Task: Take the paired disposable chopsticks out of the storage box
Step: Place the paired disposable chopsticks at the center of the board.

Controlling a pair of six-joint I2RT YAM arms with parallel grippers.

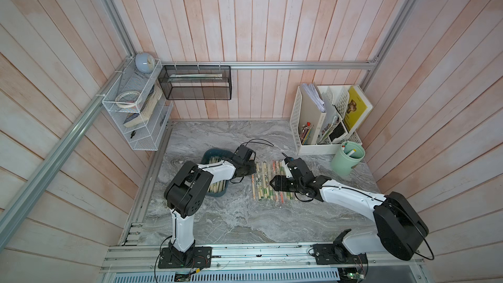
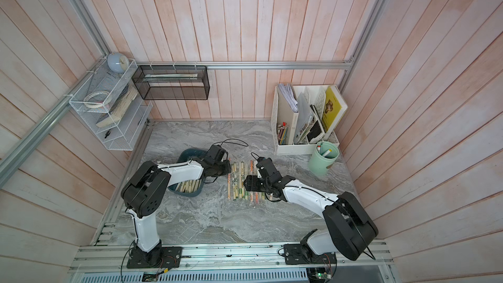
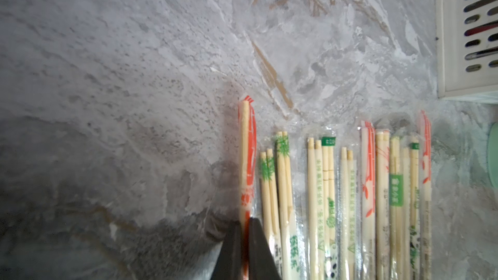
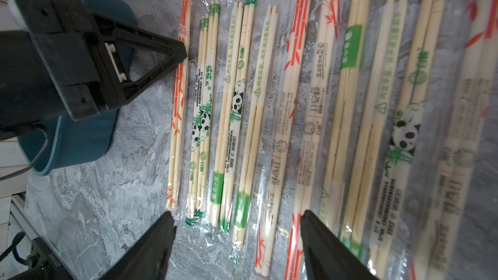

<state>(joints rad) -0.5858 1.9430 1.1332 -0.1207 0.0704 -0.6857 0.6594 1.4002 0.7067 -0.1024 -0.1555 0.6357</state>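
Dark fingers of the right gripper [image 4: 237, 214] fill the near edge of the right wrist view. They are spread wide with nothing between them, over a row of paired disposable chopsticks [image 4: 237, 103] laid side by side on the grey marble table [image 1: 231, 213]. At the end of the row nearest the storage box [image 1: 211, 153], the left gripper [image 3: 245, 222] pinches a red-printed pair [image 3: 246, 157] partway along, its jaws pressed onto the sleeve. The teal box sits just beside the row with more sleeved sticks [image 1: 217, 186] inside; the left arm lies across it and hides its middle. In both top views the right arm's wrist covers the part of the row farthest from the box. A white file organiser [image 1: 304, 132] and a mint cup [image 1: 347, 159] stand close together in the back corner. A black mesh basket [image 1: 196, 83] hangs on the wall.
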